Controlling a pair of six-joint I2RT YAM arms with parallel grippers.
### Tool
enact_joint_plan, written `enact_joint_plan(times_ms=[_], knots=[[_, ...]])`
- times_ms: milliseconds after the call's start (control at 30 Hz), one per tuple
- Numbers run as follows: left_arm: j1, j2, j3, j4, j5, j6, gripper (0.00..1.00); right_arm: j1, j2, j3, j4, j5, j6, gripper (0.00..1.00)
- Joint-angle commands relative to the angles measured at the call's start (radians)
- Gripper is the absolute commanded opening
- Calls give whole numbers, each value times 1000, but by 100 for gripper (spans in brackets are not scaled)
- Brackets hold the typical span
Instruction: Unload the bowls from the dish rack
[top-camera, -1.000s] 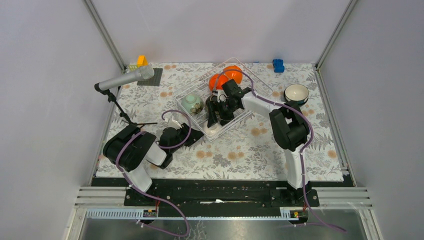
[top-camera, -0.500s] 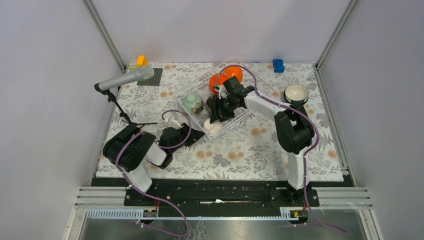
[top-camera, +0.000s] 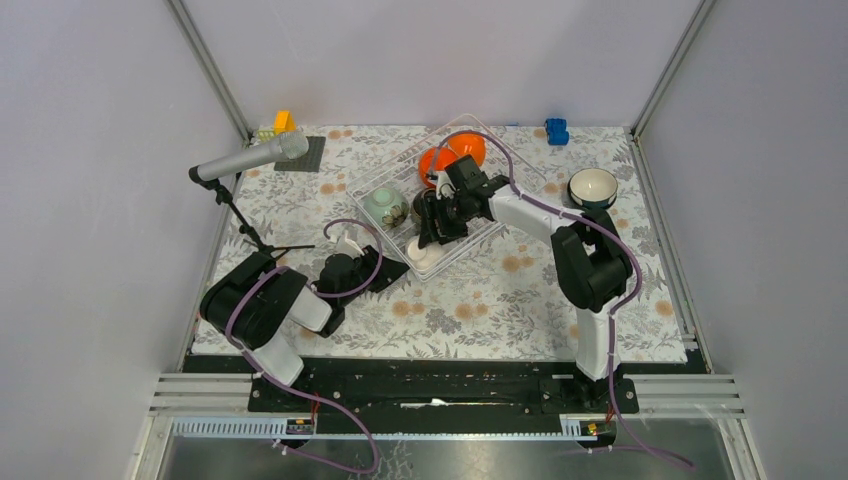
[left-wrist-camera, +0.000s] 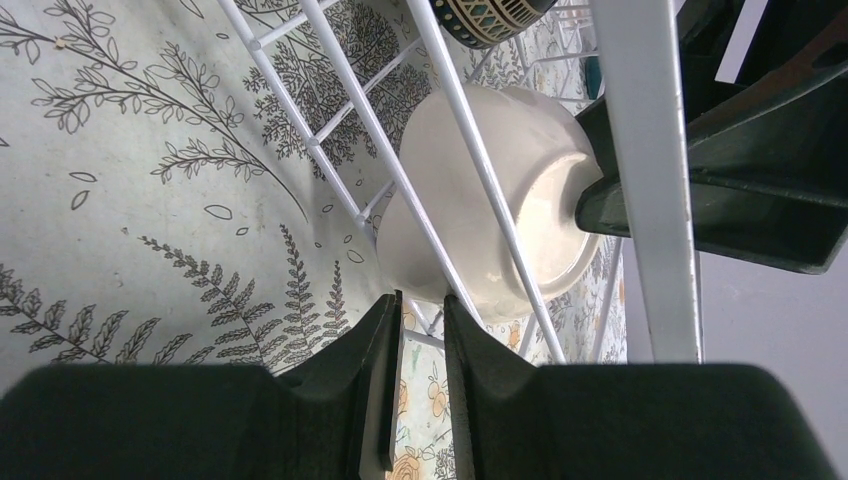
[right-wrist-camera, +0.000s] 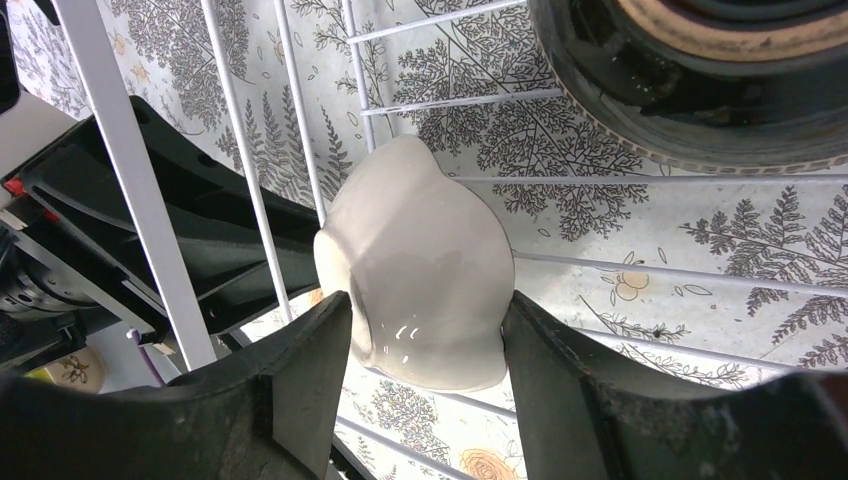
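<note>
Since my right claw (right-wrist-camera: 425, 315) is closed across the small glossy white ceramic bowl (right-wrist-camera: 415, 260), lying tilted in the white wire-grid dish rack (right-wrist-camera: 135, 170) whose edge wire my narrow left claw (left-wrist-camera: 420, 310) sits beside, I judge a slow, straight lift clear of the wires best.

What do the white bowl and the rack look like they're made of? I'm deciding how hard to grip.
White bowl: likely glazed ceramic. It is smooth and glossy, with bright glints on a thick wall. Rack: white rods in a grid with a matte finish, probably coated metal wire, though plastic cannot be ruled out.
</note>
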Motion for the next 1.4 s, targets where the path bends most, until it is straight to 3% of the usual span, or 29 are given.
enact_joint_plan(times_ms=[0, 133, 233, 300, 433, 467, 1000, 1367], knots=[[-8, -35, 29, 61, -3, 15, 27, 30, -67, -26, 71, -169, 57, 63], [-9, -42, 26, 58, -4, 17, 27, 30, -78, -62, 145, -211, 94, 78], [-8, -51, 24, 51, -6, 18, 27, 31, -69, -62, 156, -208, 105, 79], [-10, -59, 24, 46, -7, 20, 27, 31, -53, -54, 149, -189, 104, 76], [-10, -82, 24, 25, -10, 27, 27, 31, -31, -33, 111, -132, 84, 50], [-11, -90, 23, 18, -10, 31, 27, 31, -38, -31, 103, -109, 81, 48], [-15, -377, 1, -317, -127, 136, 34, 31, -212, 63, -12, 184, 8, 40], [-15, -650, 6, -603, -176, 231, 37, 30, -378, 97, -120, 698, -151, 38]])
